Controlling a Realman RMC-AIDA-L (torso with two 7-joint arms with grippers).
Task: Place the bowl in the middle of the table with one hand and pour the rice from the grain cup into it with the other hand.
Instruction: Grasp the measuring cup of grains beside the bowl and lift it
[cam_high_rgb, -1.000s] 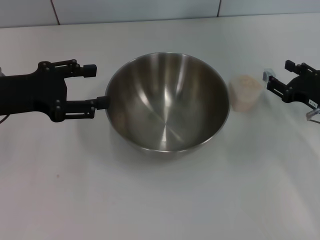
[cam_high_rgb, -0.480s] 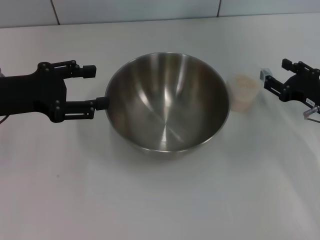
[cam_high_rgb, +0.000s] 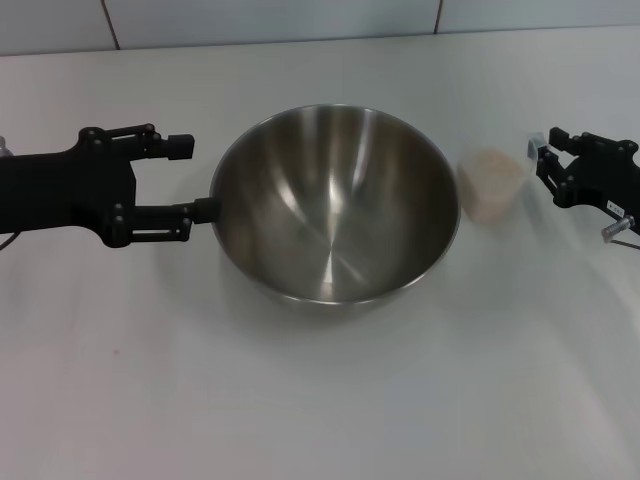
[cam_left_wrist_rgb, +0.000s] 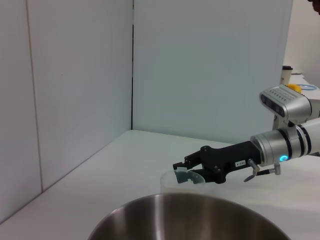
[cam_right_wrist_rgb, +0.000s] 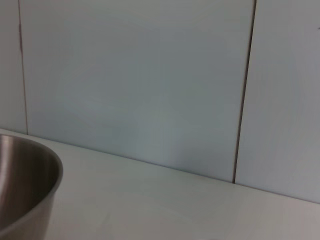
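The big steel bowl stands on the white table between both arms. My left gripper is open at the bowl's left side, its nearer fingertip touching the rim. The clear grain cup, filled with pale rice, stands just right of the bowl. My right gripper is closing, a short gap to the right of the cup and holding nothing. In the left wrist view the right gripper shows behind the bowl's rim, beside the cup. The right wrist view catches only an edge of the bowl.
A pale panelled wall runs along the table's far edge. Bare tabletop lies in front of the bowl and behind it.
My right gripper has barely shifted. The bowl, cup and left gripper have barely moved.
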